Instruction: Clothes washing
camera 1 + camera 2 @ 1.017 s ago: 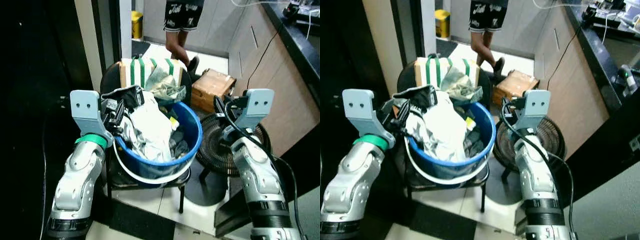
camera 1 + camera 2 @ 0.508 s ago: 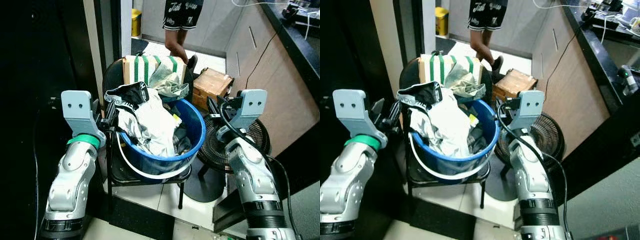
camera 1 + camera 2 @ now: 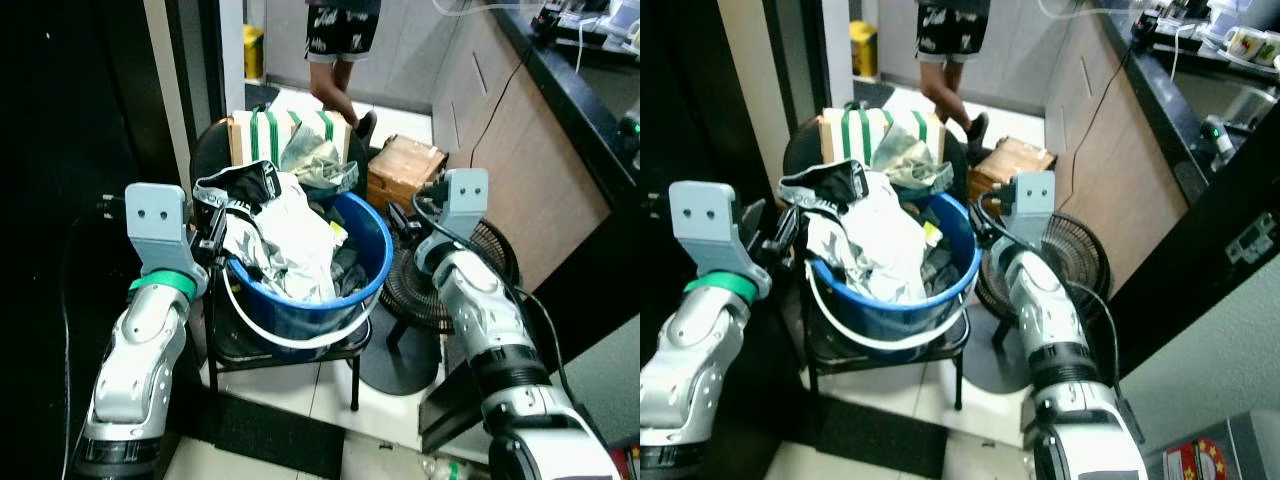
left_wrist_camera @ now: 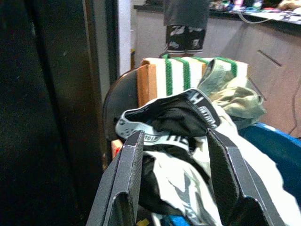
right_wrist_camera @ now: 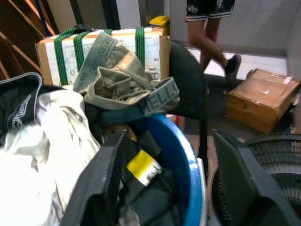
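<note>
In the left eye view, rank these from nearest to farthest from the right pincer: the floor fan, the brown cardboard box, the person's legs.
1. Floor fan: on the floor directly beside the right pincer.
2. Brown cardboard box: on the floor just beyond the pincer.
3. Person's legs: farthest, standing past the box, at the top of the view.

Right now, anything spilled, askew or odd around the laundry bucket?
Yes. The blue bucket is overfilled: a black waistband garment hangs over its rim beside the left gripper, and an olive garment drapes onto the strapped box behind. The bucket sits on a chair. Nothing on the floor.
</note>
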You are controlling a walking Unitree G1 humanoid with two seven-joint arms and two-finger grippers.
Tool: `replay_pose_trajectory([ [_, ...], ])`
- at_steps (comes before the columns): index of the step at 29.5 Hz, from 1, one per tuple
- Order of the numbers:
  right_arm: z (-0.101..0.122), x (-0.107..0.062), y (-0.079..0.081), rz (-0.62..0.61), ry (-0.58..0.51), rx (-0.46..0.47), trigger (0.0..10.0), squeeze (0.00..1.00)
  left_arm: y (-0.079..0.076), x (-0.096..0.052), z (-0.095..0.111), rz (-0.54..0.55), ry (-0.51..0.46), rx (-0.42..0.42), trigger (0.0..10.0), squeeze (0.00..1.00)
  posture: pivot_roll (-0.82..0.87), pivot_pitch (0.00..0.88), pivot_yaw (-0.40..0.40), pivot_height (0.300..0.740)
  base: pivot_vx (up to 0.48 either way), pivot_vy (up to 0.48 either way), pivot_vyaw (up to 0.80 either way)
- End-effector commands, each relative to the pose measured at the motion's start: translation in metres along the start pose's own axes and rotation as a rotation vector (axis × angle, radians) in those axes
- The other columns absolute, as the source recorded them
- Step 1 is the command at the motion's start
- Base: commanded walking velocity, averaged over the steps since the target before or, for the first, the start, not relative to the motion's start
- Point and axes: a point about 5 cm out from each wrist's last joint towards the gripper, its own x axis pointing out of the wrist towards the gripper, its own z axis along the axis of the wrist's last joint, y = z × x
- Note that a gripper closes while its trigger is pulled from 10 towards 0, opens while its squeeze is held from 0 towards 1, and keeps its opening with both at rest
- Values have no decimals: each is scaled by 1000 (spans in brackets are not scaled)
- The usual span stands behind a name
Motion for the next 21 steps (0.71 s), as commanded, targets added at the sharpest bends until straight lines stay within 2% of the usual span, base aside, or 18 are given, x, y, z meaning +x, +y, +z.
replay_pose_trajectory([
  [1,-1,6,5,27,3,50,10000,1000,1,-4,-4,-2,25,5,10000,0,35,128,-46,740,0,0,0],
  [3,1,9,10,50,-1,69,10000,1000,2,-5,-4,1,29,6,10000,0,35,128,-46,740,0,0,0],
  [4,2,14,24,114,-3,104,10000,1000,4,-8,-4,4,34,9,10000,0,46,187,-36,740,0,0,0],
  [5,2,14,24,114,-3,104,10000,1000,4,-8,-4,4,34,9,10000,0,46,187,-36,740,0,0,0],
  [6,2,18,36,173,-6,127,10000,1000,5,-11,-3,-1,38,10,10000,0,56,216,-31,740,0,0,0],
  [9,0,21,52,245,-5,161,10000,1000,7,-16,-3,-14,50,20,10000,0,64,233,-28,740,0,0,0],
  [10,0,21,52,245,-5,161,10000,1000,7,-16,-3,-14,50,20,10000,0,64,233,-28,740,0,0,0],
  [12,-6,20,70,338,20,214,10000,1000,11,-22,-4,-15,70,42,10000,0,71,248,-25,740,0,0,0],
  [14,-6,20,70,338,20,214,10000,1000,11,-22,-4,-15,70,42,10000,0,71,248,-25,740,0,0,0],
  [15,-13,18,82,405,49,211,10000,1000,14,-25,-5,-11,79,48,10000,0,77,261,-15,740,0,0,0],
  [17,-13,18,82,405,49,211,10000,1000,14,-25,-5,-11,79,48,10000,0,77,261,-15,740,0,0,0],
  [19,-41,7,102,483,136,177,10000,1000,15,-27,-5,-18,95,54,10000,0,78,268,10,740,0,0,0],
  [20,-41,7,102,483,136,177,10000,1000,15,-27,-5,-18,95,54,10000,0,78,268,10,740,0,0,0],
  [21,-52,2,107,492,169,170,10000,1000,15,-27,-6,-25,100,54,10000,0,76,266,17,740,0,0,0],
])
